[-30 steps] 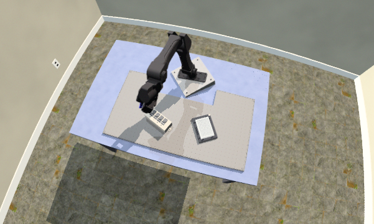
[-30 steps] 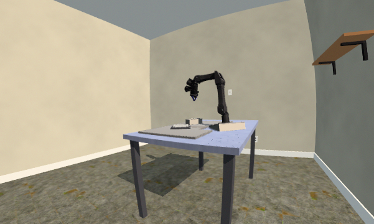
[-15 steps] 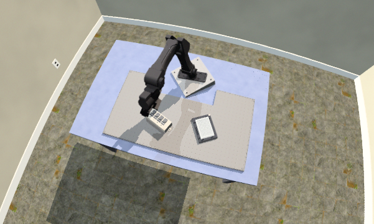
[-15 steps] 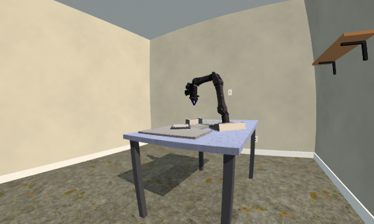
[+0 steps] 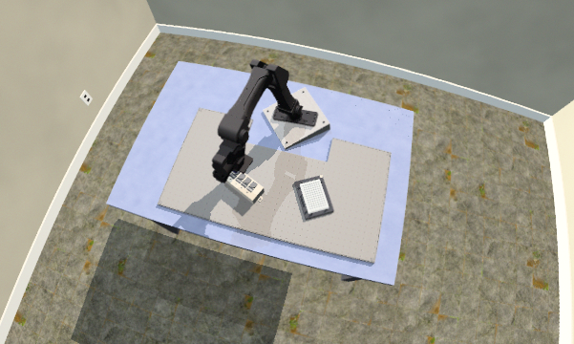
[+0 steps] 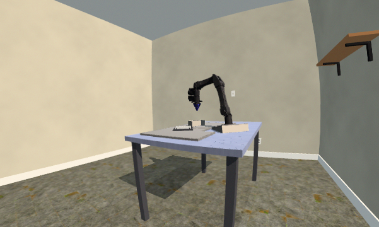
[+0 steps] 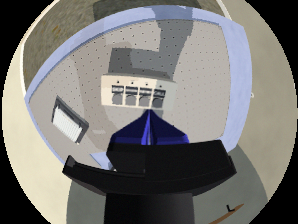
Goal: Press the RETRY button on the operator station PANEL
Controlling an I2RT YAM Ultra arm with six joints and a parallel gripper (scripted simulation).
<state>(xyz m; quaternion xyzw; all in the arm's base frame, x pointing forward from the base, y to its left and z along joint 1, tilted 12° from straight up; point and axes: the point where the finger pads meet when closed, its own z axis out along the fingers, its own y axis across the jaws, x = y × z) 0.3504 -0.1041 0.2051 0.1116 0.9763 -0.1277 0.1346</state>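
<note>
The operator panel is a small light box with four dark buttons in a row, on the grey baseplate left of centre. It also shows in the wrist view and in the side view. The button names are too small to read, and I see no lit lamp. My gripper is shut and empty, with its blue tips pointing down, well above the panel. In the wrist view the gripper's tips lie just short of the panel's near edge, towards its right half. The 96-well plate sits in its dark nest, right of the panel.
The arm's base stands on a tilted light mounting plate at the back of the table. The plate and nest also show in the wrist view, left of the panel. A wooden shelf hangs on the right-hand wall in the side view.
</note>
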